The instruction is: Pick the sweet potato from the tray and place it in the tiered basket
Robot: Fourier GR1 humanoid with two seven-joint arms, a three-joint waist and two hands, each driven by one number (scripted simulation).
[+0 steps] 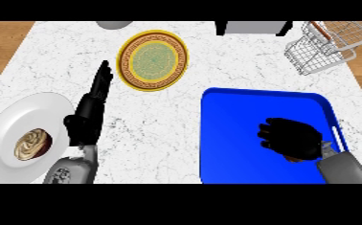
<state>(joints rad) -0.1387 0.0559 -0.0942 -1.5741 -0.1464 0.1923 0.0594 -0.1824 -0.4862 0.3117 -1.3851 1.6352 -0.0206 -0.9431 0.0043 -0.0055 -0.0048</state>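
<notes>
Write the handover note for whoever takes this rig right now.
Right hand: curled, palm down over the blue tray, hiding whatever it holds; a brown sliver at its lower edge may be the sweet potato.
Left hand: open, resting on the counter, fingers up.
Basket: far right corner, nothing seen in it.
Done: hand closed at the tray.
Left: lift, carry to the basket, release.

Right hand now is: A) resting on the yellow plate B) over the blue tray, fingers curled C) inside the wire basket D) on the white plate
B: the right hand sits over the blue tray, fingers curled downward, far from the wire basket.
</notes>
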